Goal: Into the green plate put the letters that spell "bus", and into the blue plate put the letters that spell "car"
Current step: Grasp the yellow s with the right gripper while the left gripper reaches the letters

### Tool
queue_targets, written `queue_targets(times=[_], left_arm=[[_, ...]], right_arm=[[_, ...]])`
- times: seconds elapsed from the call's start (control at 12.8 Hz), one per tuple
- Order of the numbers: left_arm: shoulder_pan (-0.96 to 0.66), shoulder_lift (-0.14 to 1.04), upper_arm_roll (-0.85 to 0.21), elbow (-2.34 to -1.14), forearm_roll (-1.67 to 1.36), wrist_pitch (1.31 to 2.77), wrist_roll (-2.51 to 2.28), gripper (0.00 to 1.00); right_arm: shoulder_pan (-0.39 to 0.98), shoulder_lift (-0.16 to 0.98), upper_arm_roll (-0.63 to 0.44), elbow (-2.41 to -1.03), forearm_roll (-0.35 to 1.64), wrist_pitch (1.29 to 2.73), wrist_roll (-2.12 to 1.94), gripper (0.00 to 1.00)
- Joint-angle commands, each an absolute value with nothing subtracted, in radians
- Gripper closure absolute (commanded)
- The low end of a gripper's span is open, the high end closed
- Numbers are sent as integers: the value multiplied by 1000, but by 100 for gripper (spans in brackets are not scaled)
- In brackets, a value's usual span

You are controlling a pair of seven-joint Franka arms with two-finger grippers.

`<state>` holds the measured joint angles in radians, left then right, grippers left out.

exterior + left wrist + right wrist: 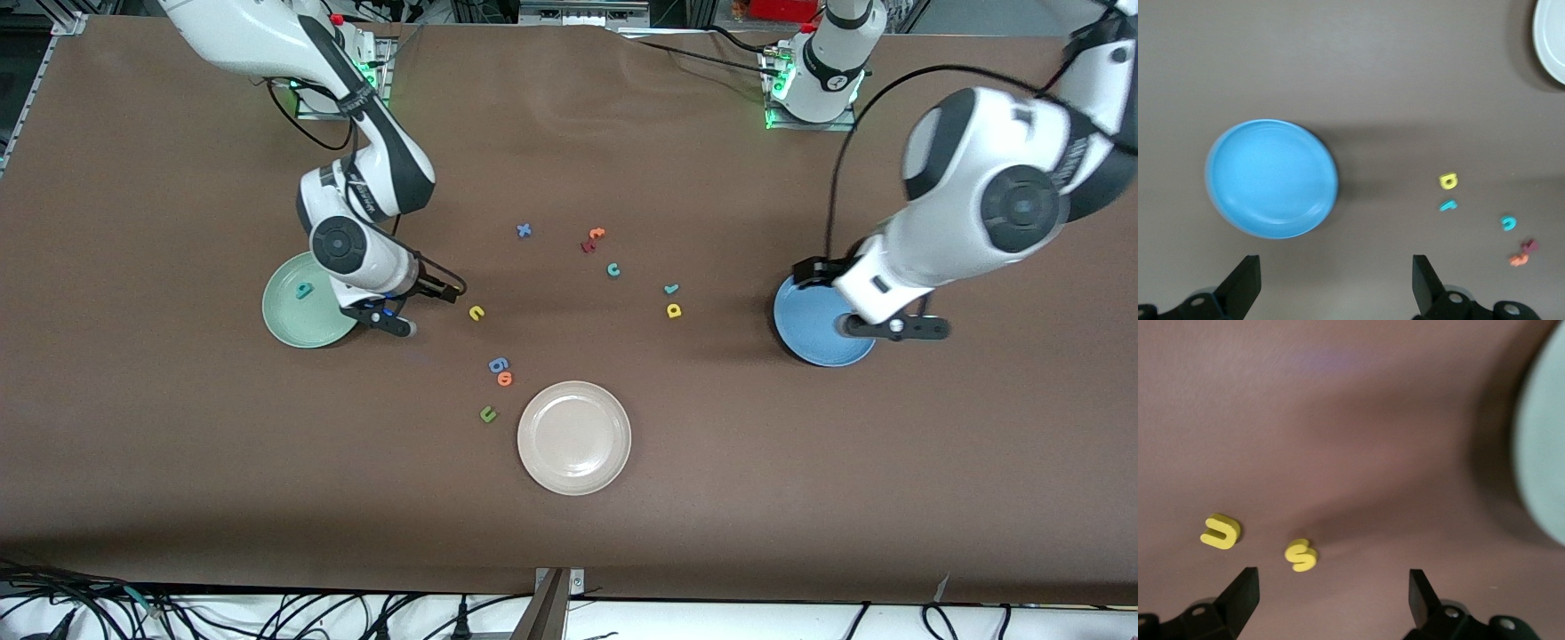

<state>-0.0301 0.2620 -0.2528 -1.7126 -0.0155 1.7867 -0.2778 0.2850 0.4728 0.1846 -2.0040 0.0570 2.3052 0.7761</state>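
The right gripper [1328, 600], spread wide, hovers just beside the small yellow foam "s" [1301, 555], light, squashy, best pinched across its flat sides.

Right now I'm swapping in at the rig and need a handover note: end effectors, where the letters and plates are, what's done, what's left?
Left end effector: open, empty, over the blue plate, which has no letter on its visible part.
Right end effector: open, empty, beside the green plate.
Done: teal "b" in the green plate.
Left: yellow "s" and yellow "u" on the table beside the right end effector; teal "c", teal "r", yellow "a" mid-table.
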Motion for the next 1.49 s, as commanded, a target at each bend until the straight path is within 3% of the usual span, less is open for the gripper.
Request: queue_targets(times=[0.0,0.23,0.47,0.63,0.86,1.02,1.41], left_arm=[[-21,245,-316,-1834,9,1932,-386,0],[-21,239,-392,-2014,17,2213,-546,0],[-34,245,-432,-2120,20,2376,-635,0],[-81,267,-434,-2175,75,2500,-733,0],[-115,403,-434,-2139,341,2580,-987,0],[-126,490,-433,-2082,531,2589,-1142,0],[-132,626,-433,-1967,574,2588,-1141,0]], right_arm=[[310,506,187,-2006,66,2365,790,1],[322,534,187,-2008,64,2376,788,3],[322,538,187,-2013,63,2376,788,28],[322,540,187,-2014,63,2376,788,39],[322,540,187,-2014,55,2376,782,58],[322,540,187,-2014,54,2376,784,62],[322,540,187,-2014,54,2376,784,91]])
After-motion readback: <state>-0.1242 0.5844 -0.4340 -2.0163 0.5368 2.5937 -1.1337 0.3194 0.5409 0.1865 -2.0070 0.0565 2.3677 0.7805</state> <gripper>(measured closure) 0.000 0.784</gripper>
